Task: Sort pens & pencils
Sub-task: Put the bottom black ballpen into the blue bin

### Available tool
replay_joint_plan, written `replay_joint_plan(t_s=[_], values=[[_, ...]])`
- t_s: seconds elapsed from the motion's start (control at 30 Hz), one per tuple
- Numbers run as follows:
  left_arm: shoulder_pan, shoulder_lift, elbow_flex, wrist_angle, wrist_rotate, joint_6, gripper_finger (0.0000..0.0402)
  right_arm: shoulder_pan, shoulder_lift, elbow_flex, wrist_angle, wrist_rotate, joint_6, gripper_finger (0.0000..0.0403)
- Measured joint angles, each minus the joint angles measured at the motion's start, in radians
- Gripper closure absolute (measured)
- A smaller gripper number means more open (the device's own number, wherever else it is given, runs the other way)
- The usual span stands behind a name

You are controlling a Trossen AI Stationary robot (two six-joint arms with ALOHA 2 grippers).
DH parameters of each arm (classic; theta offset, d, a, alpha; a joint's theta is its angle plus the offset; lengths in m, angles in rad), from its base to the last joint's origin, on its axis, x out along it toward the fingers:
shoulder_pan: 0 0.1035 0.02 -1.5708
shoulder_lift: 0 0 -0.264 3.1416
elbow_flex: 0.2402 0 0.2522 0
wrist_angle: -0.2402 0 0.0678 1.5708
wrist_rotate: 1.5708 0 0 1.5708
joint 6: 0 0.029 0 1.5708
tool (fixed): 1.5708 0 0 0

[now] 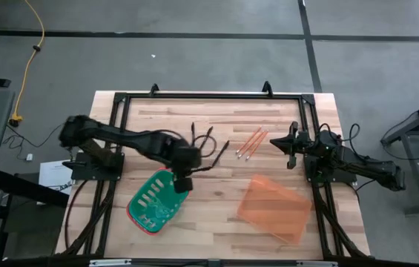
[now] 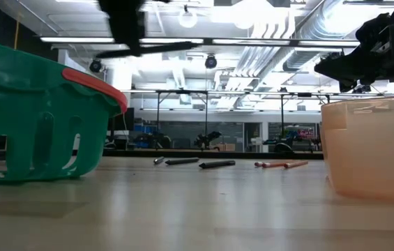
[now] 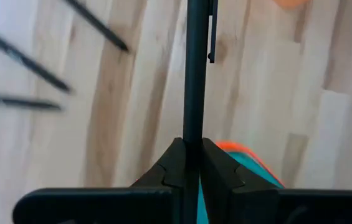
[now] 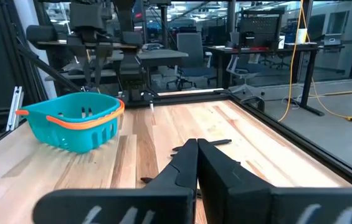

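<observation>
My left gripper (image 1: 182,180) hangs over the far right rim of the green basket (image 1: 153,202), shut on a dark pen (image 3: 195,68). Three more dark pens (image 1: 208,139) lie flat on the table's middle, toward the far side; they also show in the left wrist view (image 3: 26,61). The orange pencils (image 1: 251,143) lie side by side to their right. My right gripper (image 1: 291,157) waits at the table's right side, close to the pencils, its fingers shut (image 4: 195,152) on nothing. My left gripper pinches the pen's shaft (image 3: 192,134) between its two fingers, away from the clip end (image 3: 211,37). The fingers come from above, pointing down, and lie across the pen. The pen is lifted clear and lies about level (image 2: 165,47) above the table.
A translucent orange bin (image 1: 274,208) stands on the near right of the table, near my right arm. The green basket with an orange rim (image 2: 36,118) stands near left. A dark metal frame (image 1: 209,95) runs along the far edge. Bare wood lies between basket and bin.
</observation>
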Motion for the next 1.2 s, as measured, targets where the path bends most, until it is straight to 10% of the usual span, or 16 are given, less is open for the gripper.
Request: replay_joint_plan(t_s=[0.83, 1.2], values=[[-0.491, -0.217, -0.397, 0.058, -0.176, -0.896, 0.0383, 0.0, 0.006, 0.0, 0.0, 0.0, 0.0, 0.0402], [-0.515, -0.217, -0.586, 0.266, -0.174, -1.08, 0.0383, 0.0, 0.007, 0.0, 0.0, 0.0, 0.0, 0.0402]])
